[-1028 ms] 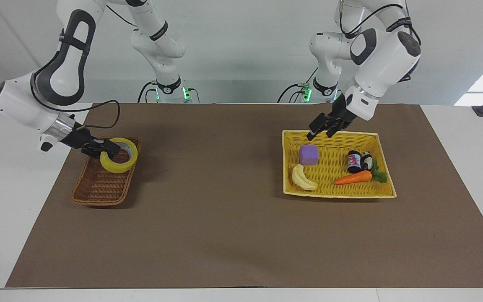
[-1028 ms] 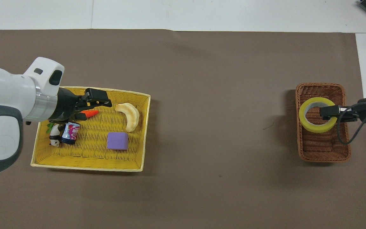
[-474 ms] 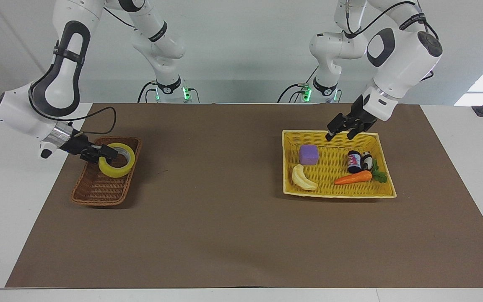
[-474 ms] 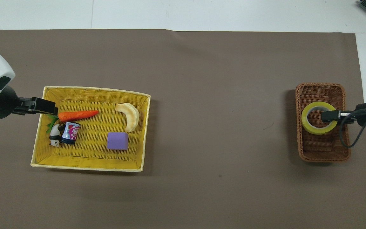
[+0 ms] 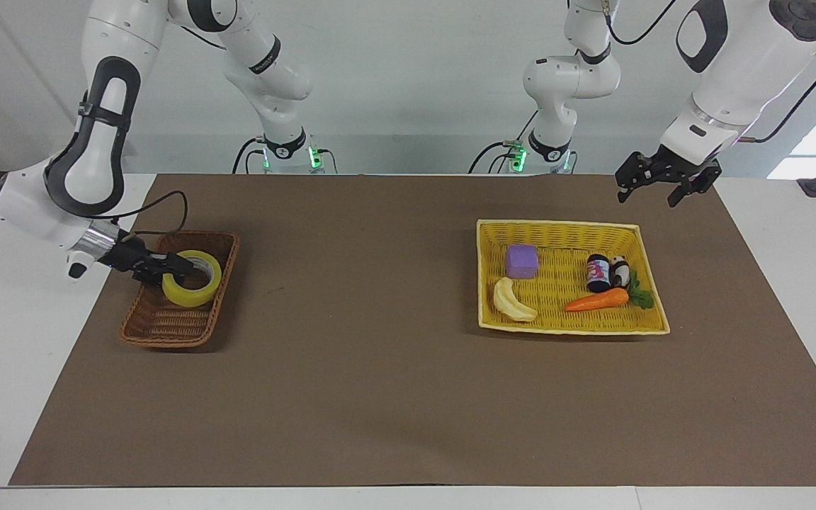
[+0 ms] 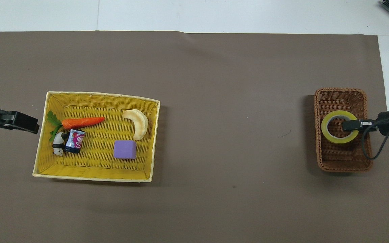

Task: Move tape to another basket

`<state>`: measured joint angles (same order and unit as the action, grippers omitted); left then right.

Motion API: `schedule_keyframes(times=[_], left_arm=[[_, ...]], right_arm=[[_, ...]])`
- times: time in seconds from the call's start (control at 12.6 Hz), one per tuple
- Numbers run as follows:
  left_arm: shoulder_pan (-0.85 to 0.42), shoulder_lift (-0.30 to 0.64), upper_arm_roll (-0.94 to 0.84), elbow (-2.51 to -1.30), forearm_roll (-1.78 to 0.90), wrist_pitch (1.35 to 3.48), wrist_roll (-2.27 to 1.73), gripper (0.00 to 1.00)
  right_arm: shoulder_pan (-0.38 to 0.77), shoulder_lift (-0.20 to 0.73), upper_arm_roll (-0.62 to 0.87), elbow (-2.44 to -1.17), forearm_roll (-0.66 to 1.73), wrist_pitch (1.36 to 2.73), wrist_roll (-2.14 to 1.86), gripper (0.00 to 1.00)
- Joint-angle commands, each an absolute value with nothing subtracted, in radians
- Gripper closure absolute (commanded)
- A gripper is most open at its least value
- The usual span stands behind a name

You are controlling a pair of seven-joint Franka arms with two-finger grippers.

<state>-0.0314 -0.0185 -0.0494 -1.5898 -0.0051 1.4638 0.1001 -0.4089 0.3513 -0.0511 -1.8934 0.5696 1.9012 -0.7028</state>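
The tape (image 5: pixel 192 283), a yellow roll with a pale core, sits low in the small dark-brown wicker basket (image 5: pixel 160 327) at the right arm's end of the table. My right gripper (image 5: pixel 171 268) is just opening on the roll's rim, one finger inside the core. In the overhead view the tape (image 6: pixel 339 136) lies in the middle of the basket (image 6: pixel 344 163) with the right gripper (image 6: pixel 348 125) on it. My left gripper (image 5: pixel 656 188) is open and empty, raised over the mat beside the yellow tray's corner nearer the robots; it also shows in the overhead view (image 6: pixel 25 123).
The flat yellow woven tray (image 5: pixel 564 225) holds a purple block (image 5: pixel 522 261), a banana (image 5: pixel 513 300), a carrot (image 5: pixel 596 299), a small can (image 5: pixel 598 273) and a panda figure (image 5: pixel 620 270). Brown mat (image 5: pixel 380 354) covers the table.
My right gripper has lowered the tape down into the brown basket. My left gripper has drawn back from over the yellow tray, up and out toward the left arm's end of the table.
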Motion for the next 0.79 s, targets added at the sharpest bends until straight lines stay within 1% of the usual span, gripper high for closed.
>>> schedule_keyframes(times=[0.0, 0.16, 0.32, 0.47, 0.71], left_arm=[[-0.018, 0.034, -0.058, -1.511, 0.009, 1.449, 0.118, 0.00], [0.008, 0.031, -0.058, -1.520, 0.003, 1.471, 0.110, 0.00], [0.008, 0.034, -0.058, -1.520, 0.003, 1.497, 0.109, 0.00], [0.005, 0.032, -0.058, -1.525, 0.003, 1.500, 0.106, 0.00], [0.003, 0.029, -0.060, -1.532, 0.003, 1.505, 0.104, 0.00]], right_arm=[[-0.430, 0.357, -0.037, -1.881, 0.563, 1.904, -0.729, 0.00], [-0.431, 0.360, -0.037, -1.871, 0.561, 1.899, -0.732, 0.00], [-0.422, 0.361, -0.037, -1.850, 0.555, 1.913, -0.726, 0.00], [-0.394, 0.351, -0.038, -1.784, 0.546, 1.914, -0.722, 0.00], [-0.348, 0.307, -0.032, -1.703, 0.419, 1.914, -0.719, 0.00]])
